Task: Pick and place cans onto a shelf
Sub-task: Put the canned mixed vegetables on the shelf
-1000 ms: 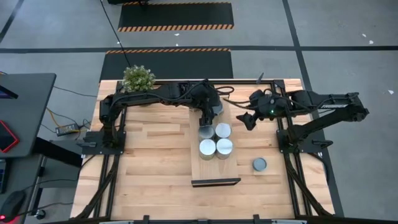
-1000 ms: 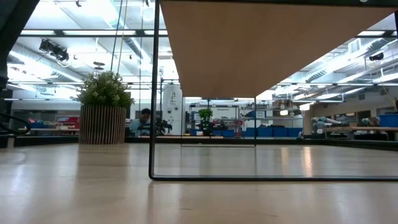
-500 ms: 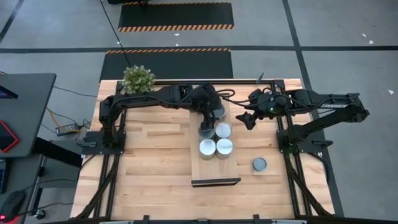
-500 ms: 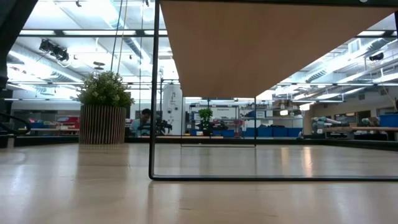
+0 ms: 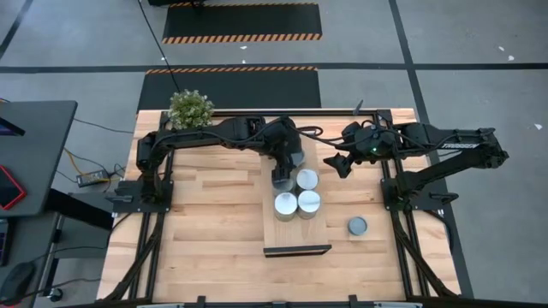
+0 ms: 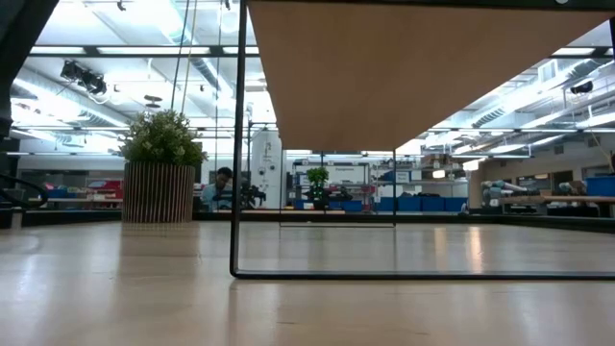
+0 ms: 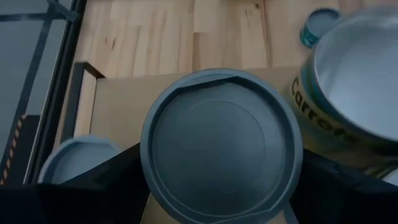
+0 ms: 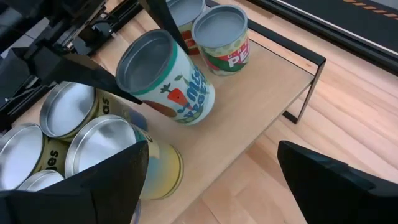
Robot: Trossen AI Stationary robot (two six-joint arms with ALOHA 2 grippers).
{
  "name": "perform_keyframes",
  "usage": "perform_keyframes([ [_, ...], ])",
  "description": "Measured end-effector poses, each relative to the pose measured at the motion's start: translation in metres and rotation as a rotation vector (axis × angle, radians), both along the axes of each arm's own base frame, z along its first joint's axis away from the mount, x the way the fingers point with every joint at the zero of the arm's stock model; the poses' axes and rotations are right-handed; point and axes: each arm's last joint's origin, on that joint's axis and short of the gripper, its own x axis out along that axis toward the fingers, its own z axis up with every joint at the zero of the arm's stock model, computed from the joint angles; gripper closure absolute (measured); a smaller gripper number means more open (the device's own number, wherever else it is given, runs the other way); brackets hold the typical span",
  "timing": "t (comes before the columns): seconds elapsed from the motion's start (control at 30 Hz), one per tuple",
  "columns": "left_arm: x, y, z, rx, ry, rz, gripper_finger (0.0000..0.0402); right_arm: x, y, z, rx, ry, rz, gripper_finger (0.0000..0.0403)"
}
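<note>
The left gripper (image 5: 283, 174) is over the raised shelf (image 5: 291, 229), its jaws spread wide around a can (image 7: 221, 145) that it holds by the sides. In the right wrist view this held can (image 8: 166, 78) hangs tilted above the shelf board, clear of the wood, with carrots printed on its label. Just beside it on the shelf stand more cans: from above, one white-topped can (image 5: 306, 180) next to the gripper and two more (image 5: 285, 204) (image 5: 309, 201) in a row nearer the shelf's dark front edge. The right wrist view also shows several open silvery cans (image 8: 67, 109) clustered together, and two (image 8: 220, 38) toward the shelf's far end.

The right gripper (image 5: 339, 164) hovers off the shelf's right side with its fingers wide apart and nothing between them. One grey-blue can (image 5: 357, 226) sits alone on the plank tabletop (image 5: 205, 222), well apart from the shelf. A potted plant (image 5: 189, 109) stands at the table's far left corner
</note>
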Motion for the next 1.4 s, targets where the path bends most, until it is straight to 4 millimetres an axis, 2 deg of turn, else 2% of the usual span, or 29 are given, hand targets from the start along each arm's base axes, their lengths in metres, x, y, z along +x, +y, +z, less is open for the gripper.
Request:
perform_keyframes([
  [0.23, -0.001, 0.001, -0.001, 0.000, 0.015, -0.001, 0.0088, 0.000, 0.000, 0.000, 0.000, -0.002, 0.000, 0.0039],
  [0.53, -0.006, 0.012, -0.003, -0.018, 0.053, 0.024, 0.0084, 0.003, 0.000, 0.002, -0.001, -0.031, 0.002, 0.0039],
  [0.6, -0.007, 0.013, -0.004, -0.031, 0.065, 0.027, 0.0071, 0.003, 0.000, 0.002, -0.005, -0.028, 0.005, 0.0039],
  [0.7, -0.007, 0.015, -0.004, -0.053, 0.061, 0.036, 0.0025, 0.003, 0.000, 0.002, -0.007, -0.027, 0.007, 0.0039],
  [0.77, -0.006, 0.015, -0.003, -0.053, 0.049, 0.027, 0.0009, 0.003, 0.000, 0.002, -0.006, -0.028, 0.006, 0.0039],
  [0.97, -0.004, 0.009, -0.002, -0.028, 0.035, -0.029, 0.0019, 0.003, 0.000, 0.002, -0.001, -0.030, 0.001, 0.0039],
  [1.13, -0.002, 0.008, 0.015, -0.014, -0.042, -0.034, 0.0017, 0.003, 0.000, 0.002, 0.000, -0.029, 0.000, 0.0039],
  [1.4, -0.006, 0.017, 0.047, 0.027, -0.131, 0.011, 0.0017, 0.002, 0.000, 0.002, -0.003, -0.027, -0.003, 0.0039],
])
